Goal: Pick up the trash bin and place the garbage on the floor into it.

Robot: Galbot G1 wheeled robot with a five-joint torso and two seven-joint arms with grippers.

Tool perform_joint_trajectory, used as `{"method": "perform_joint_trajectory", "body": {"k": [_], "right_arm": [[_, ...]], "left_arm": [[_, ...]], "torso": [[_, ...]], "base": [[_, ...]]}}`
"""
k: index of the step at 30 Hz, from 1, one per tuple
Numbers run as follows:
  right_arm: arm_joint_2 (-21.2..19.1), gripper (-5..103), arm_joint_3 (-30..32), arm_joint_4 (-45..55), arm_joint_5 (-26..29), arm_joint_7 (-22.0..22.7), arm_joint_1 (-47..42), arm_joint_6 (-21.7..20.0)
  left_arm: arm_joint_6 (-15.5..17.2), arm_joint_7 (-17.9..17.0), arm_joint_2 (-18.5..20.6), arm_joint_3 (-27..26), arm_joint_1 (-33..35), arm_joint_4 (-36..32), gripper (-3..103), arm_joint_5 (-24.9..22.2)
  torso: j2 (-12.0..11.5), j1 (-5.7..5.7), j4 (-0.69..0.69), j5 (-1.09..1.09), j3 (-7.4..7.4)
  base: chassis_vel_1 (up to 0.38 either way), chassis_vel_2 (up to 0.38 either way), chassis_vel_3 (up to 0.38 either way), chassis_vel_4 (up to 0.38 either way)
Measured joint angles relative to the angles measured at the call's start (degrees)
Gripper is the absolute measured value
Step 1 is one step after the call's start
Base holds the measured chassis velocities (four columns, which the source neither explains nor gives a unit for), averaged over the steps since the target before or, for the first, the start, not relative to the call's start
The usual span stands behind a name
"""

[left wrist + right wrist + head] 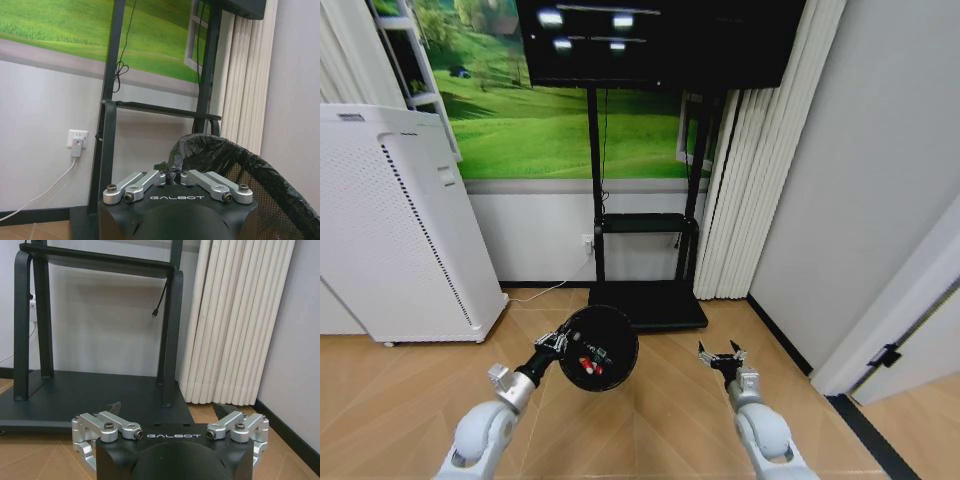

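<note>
The small black round plastic trash bin [599,348] hangs off the floor in front of the black wheeled TV stand [645,300], its mouth tipped up toward the head camera so that its long axis runs roughly from the robot toward the stand's base. The left gripper [557,343] has its fingers drawn in on the rim on the bin's left side; in the left wrist view the linkages fold inward where the black liner [215,150] drapes over the mesh wall, so the hold looks firm. Inside the bin lie small red and red-and-white pieces of garbage [590,365]; whether the clear bottle is among them is too small to tell.

The right gripper [723,355] hovers well to the right of the bin, fingers spread wide and holding nothing, pointing at the stand's base.

The wood floor [650,420] between the robot and the stand looks bare of litter, so the task appears close to done. Setting the bin down calls for lowering it straight, keeping the rim away from the stand's base edge. There is open room on both sides, and the white perforated cabinet [395,230] stands well to the left.
</note>
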Motion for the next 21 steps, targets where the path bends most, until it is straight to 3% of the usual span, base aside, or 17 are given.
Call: {"method": "perform_joint_trajectory", "body": {"k": [15,21], "right_arm": [[0.19,100,-0.06,0.43,-1.42,-0.45,-0.46,-0.80],[0.11,100,0.13,1.38,-1.60,-0.63,-1.06,-1.33]], "left_arm": [[0.14,0.20,0.82,-0.36,-0.59,0.47,7,-0.60],[0.05,0.33,0.91,-0.37,-0.55,0.46,7,-0.62]], "torso": [[0.00,0.00,0.00,0.00,0.00],[0.00,0.00,0.00,0.00,0.00]], "base": [[0.012,0.010,-0.009,-0.008],[0.126,0.124,-0.142,-0.121]]}}
